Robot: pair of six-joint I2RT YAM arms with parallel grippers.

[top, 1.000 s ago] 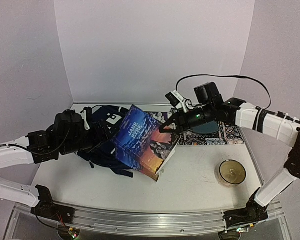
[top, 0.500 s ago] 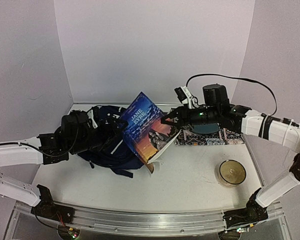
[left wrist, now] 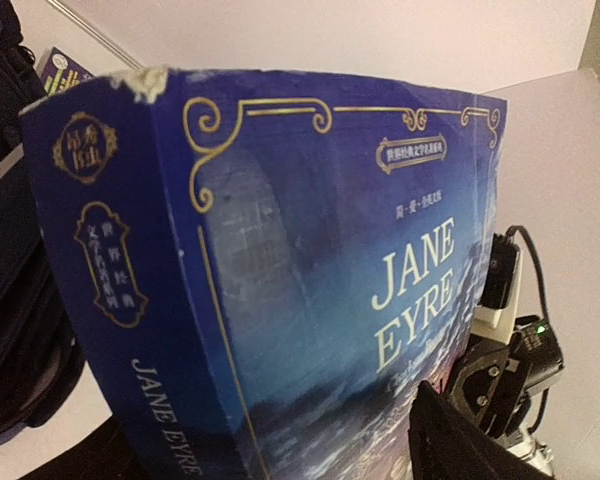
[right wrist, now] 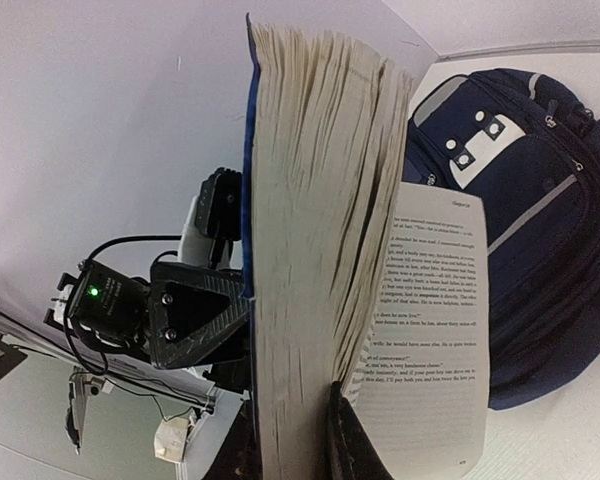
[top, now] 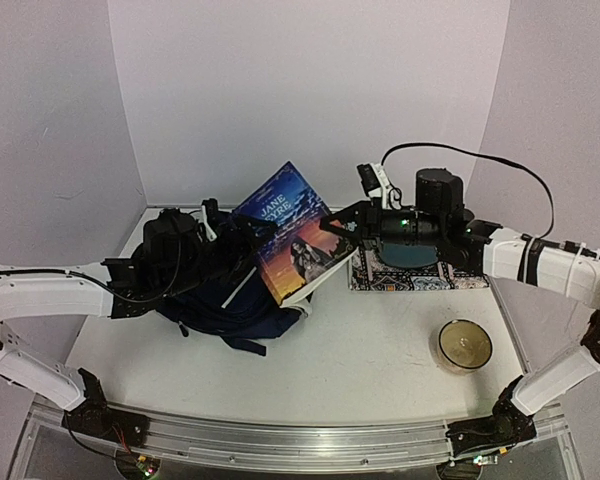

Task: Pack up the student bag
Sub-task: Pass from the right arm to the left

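The student bag [top: 215, 300] is a dark navy backpack with white trim, lying at the left of the table; it also shows in the right wrist view [right wrist: 520, 230] and at the left edge of the left wrist view [left wrist: 5, 200]. My right gripper [top: 330, 222] is shut on the page block of a blue "Jane Eyre" book [top: 290, 232] and holds it tilted in the air above the bag; some pages hang loose [right wrist: 430, 330]. My left gripper [top: 242, 242] is right at the book's cover [left wrist: 360, 250]. One of its fingers [left wrist: 460, 440] shows off to the side, so the jaws stand apart.
A patterned mat [top: 460, 272] with a dark teal pouch [top: 410, 250] lies at the back right. A round bowl [top: 465, 345] stands at the front right. White walls close in the back and both sides.
My right gripper has raised the book a bit higher above the bag. My left arm has risen and come up to the book.
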